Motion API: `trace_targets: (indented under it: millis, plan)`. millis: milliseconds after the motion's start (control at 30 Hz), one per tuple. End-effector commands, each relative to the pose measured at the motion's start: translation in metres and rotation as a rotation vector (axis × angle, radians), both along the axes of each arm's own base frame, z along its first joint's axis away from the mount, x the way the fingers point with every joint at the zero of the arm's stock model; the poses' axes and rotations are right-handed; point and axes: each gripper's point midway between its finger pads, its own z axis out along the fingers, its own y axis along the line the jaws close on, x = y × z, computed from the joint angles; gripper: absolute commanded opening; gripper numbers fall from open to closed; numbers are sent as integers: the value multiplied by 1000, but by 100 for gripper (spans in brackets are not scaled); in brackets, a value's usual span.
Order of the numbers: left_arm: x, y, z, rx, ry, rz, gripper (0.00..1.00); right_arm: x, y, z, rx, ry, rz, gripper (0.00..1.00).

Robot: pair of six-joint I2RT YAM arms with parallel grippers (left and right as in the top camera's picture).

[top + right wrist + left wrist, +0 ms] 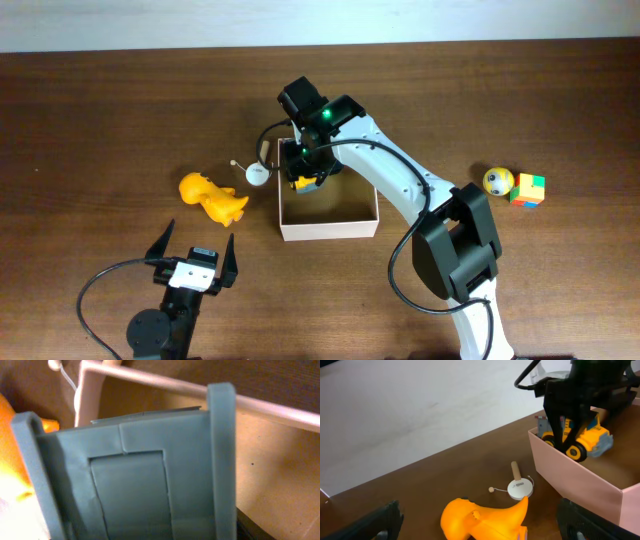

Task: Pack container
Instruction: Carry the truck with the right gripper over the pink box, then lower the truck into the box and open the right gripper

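Observation:
The container is a shallow white box with a tan inside, at the table's middle. It also shows in the left wrist view and the right wrist view. My right gripper is shut on a yellow toy truck over the box's far left corner. In the left wrist view the truck hangs just above the box wall. Its grey-blue bed fills the right wrist view. My left gripper is open and empty, near the table's front, just short of an orange dinosaur toy.
A white round toy with a wooden handle lies left of the box, beside the dinosaur. It also shows in the left wrist view. A yellow ball with eyes and a coloured cube sit at the right.

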Motion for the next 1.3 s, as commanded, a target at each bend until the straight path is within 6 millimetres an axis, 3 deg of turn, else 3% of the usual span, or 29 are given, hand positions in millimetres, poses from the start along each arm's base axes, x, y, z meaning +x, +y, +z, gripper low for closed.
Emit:
trace_targets:
  millis: [0,167,333,533,833,1000,1133,1267]
  plan:
    - [0,1,-1,12,-1,4,99,3,1,3,-6,-15,-82,56]
    - [0,1,-1,12,-1,4,99,6,2,4,-1,-25,-90,57]
    - [0,1,-1,12,-1,4,99,6,3,4,0,-27,-89,79]
    - [0,1,-1,12,-1,4,99,8,4,4,4,-39,-73,80]
    - [0,1,-1,12,-1,4,99,9,-4,13,-7,-44,-17,67]
    - [0,1,-1,12,-1,4,99,15,-21,27,-10,-57,-26,50]
    - [0,1,-1,12,-1,4,99,19,-36,38,-12,-68,-37,50]
    - [0,1,-1,12,-1,4,99,19,-46,33,-42,-56,-22,50]
